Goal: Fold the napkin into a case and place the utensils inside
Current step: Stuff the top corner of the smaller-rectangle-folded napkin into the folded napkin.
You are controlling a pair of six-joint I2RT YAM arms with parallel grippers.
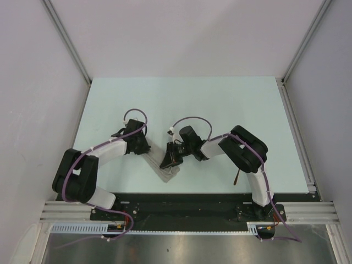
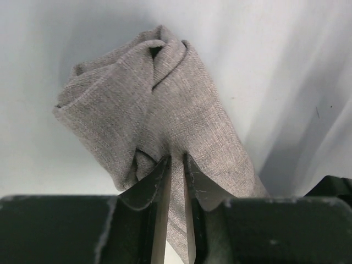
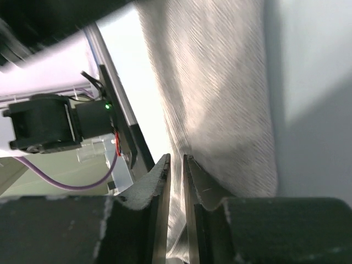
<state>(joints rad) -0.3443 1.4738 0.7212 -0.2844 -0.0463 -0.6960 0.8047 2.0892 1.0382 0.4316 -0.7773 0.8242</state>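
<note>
From overhead alone, the whole layout: both arms bent inward over the pale surface, left gripper and right gripper near each other toward the near middle, the napkin strung low between them as a narrow grey-beige band, with one corner close to the near edge. Also only from overhead: a thin copper-orange utensil lying on the surface under the right arm's elbow, well apart from the cloth and outside it, too small to tell what kind. No telling from up there how the jaws stand. Closer in, from the left wrist: clamped on the napkin, fingers nearly together, a fold of cloth running down through the slit. Beyond the tips, cloth bunched and twisted into a loose roll of overlapping folds, a hemmed edge at the left, pale surface behind. From the right wrist: likewise closed on the napkin, a thin layer caught between the near-touching pads, the rest stretching away up the middle of the view as a blurred sheet. Only in that view, off to the left: a rail, a black motor block, a purple cable looping beneath it and a small green light. In both close views, a rumpled band rather than a flat oblong.
</note>
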